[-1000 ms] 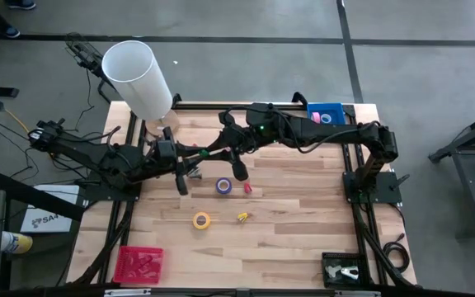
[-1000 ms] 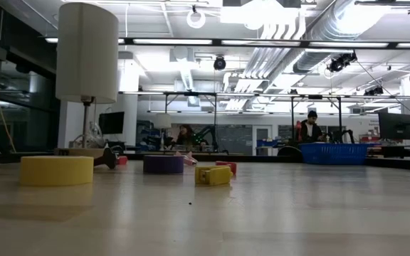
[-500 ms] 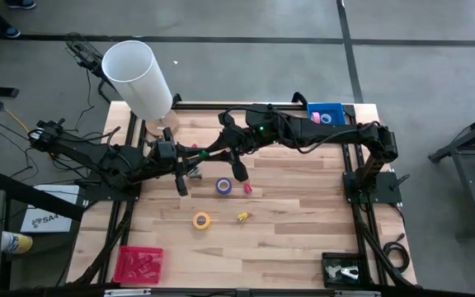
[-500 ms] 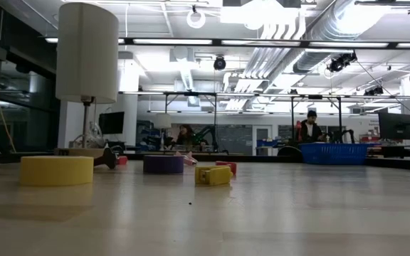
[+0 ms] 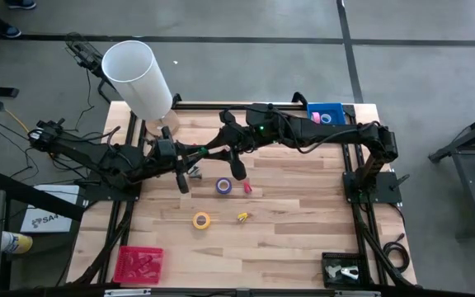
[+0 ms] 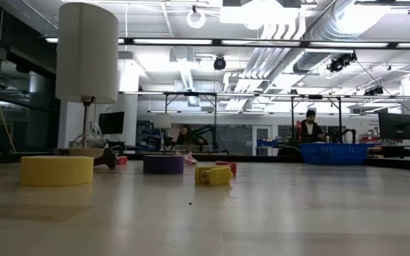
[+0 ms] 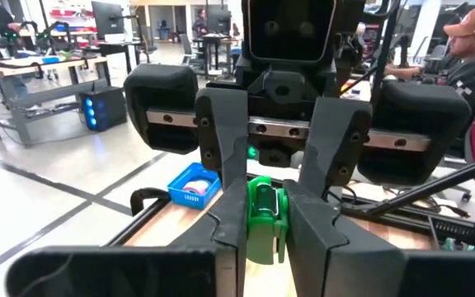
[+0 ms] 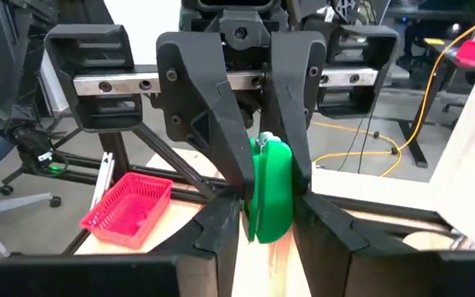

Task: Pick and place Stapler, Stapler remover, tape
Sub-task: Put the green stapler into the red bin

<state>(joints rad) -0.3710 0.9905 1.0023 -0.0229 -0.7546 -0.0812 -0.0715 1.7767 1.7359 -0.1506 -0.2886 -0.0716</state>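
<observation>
A small green plastic thing [image 8: 270,198] hangs in the air over the table's far left part, between my two grippers, which face each other level. My left gripper [image 7: 266,235] comes from the left and is shut on it. My right gripper [image 5: 218,150] meets it from the right. On the table below lie a purple tape roll [image 5: 223,186], a yellow tape roll [image 5: 201,220], a small yellow thing [image 5: 242,217] and a small red thing [image 5: 247,188]. Each rests flat on the wood. A pink roll [image 5: 315,118] sits in the blue bin [image 5: 333,108]. My left gripper pinches the green thing [image 7: 262,235] between its two fingers [image 7: 231,239], one on each flat side. The fingers come level from the table's left. The green thing is lifted clear, high above the table, standing on edge between the pads.
A lamp with a tall white shade [image 5: 138,76] stands at the far left corner, close to the left arm. A red basket [image 5: 138,264] sits at the near left, and a black part [image 5: 342,271] at the near right. People sit in the room behind.
</observation>
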